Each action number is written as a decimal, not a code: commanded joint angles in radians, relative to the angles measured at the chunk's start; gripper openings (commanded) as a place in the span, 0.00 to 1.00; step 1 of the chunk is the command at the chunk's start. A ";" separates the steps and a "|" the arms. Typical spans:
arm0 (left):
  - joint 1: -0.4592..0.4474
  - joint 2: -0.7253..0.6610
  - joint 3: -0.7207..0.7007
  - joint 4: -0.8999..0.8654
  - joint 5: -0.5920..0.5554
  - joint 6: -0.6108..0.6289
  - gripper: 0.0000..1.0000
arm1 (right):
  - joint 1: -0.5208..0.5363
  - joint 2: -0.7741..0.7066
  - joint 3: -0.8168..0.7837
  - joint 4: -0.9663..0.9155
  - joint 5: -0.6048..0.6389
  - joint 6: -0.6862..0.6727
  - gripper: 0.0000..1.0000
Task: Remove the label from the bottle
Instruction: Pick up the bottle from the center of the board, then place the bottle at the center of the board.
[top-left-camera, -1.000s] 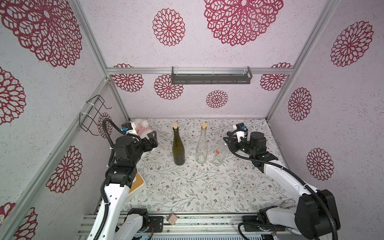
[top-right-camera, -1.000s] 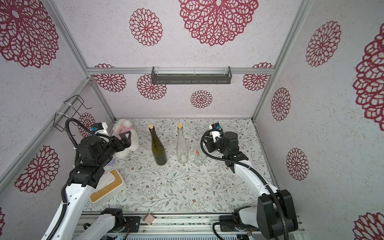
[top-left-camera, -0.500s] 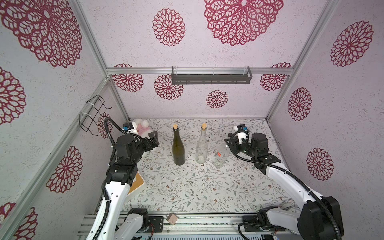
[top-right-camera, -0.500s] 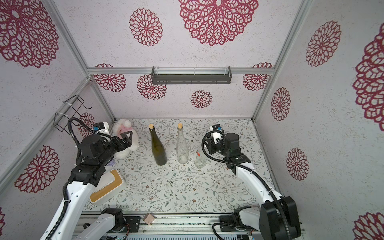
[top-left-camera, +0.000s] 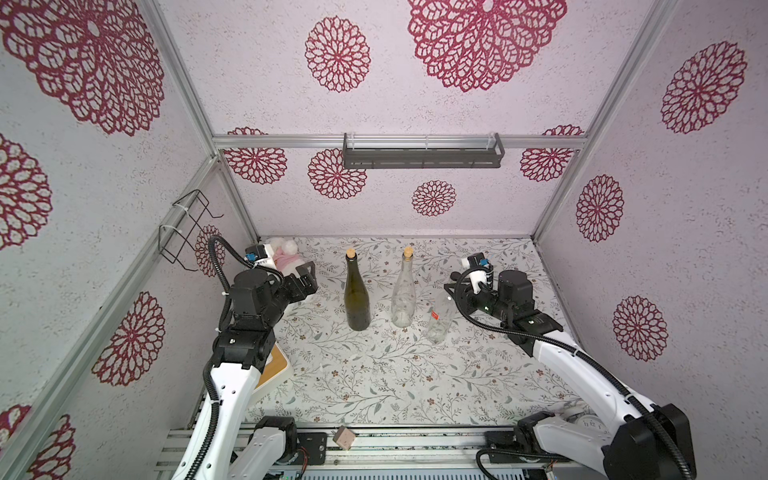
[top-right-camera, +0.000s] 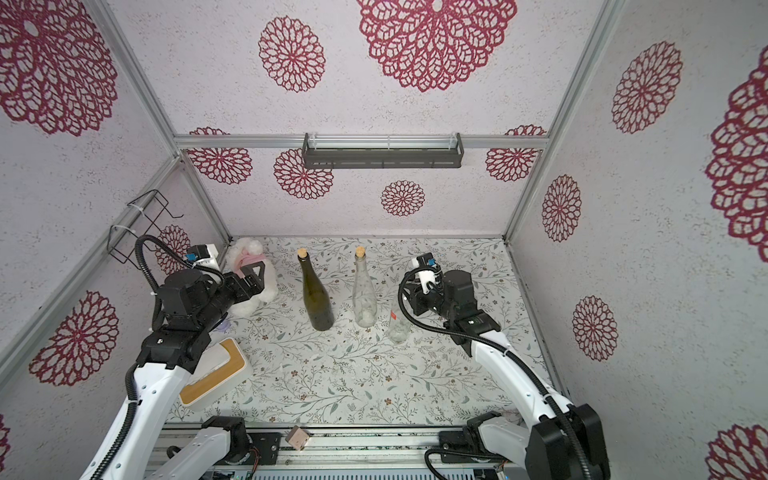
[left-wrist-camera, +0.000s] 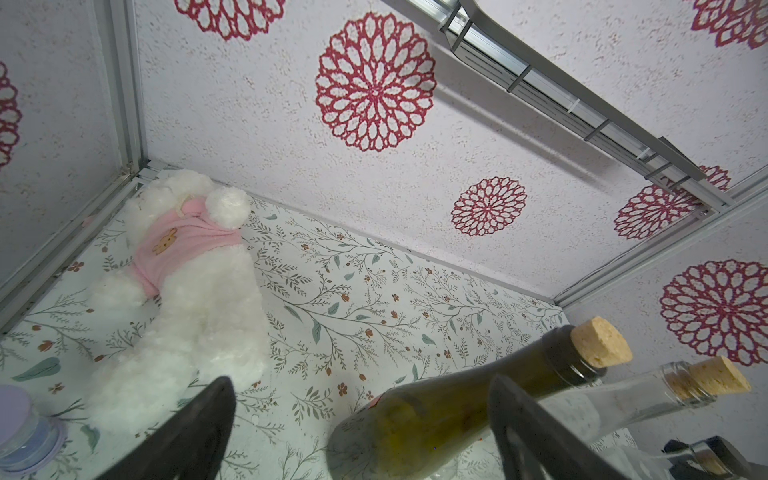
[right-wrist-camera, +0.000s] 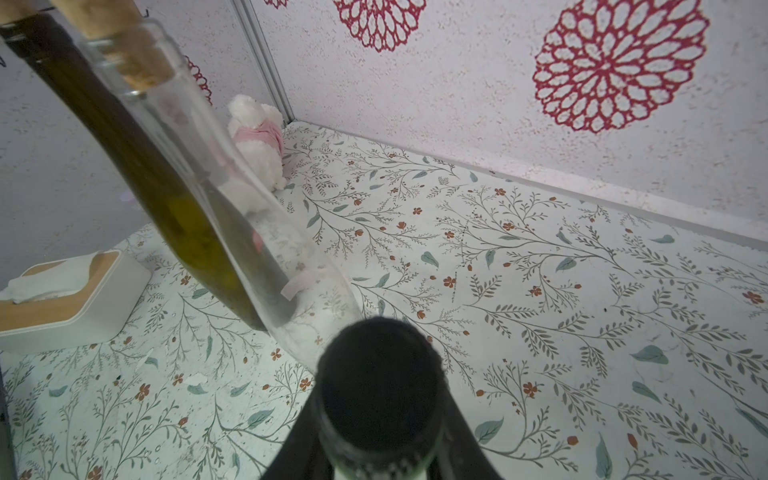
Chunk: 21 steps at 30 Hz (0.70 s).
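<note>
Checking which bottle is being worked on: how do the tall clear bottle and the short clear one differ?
The tall clear bottle is corked and long-necked; the short clear bottle is much lower. The tall one stands free; the right gripper is shut on the short one's top. The short one shows a red label patch; the tall one shows none in top views. Both are see-through.

Both top views: high at the front, angled down toward back wall (top-left-camera: 374, 216), whole cell seen. Wrist views: low, close, both catching green bottle (left-wrist-camera: 415, 419) and plush toy (left-wrist-camera: 195, 299).
</note>
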 joint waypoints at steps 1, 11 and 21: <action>-0.006 -0.012 0.001 0.015 0.002 -0.011 0.97 | 0.048 -0.070 0.054 0.020 0.031 -0.023 0.03; -0.041 -0.010 0.001 0.021 0.040 0.063 0.97 | 0.213 -0.110 0.034 0.016 0.082 -0.036 0.02; -0.076 0.007 0.007 0.003 0.048 0.111 0.97 | 0.345 -0.069 0.003 0.065 0.188 -0.062 0.03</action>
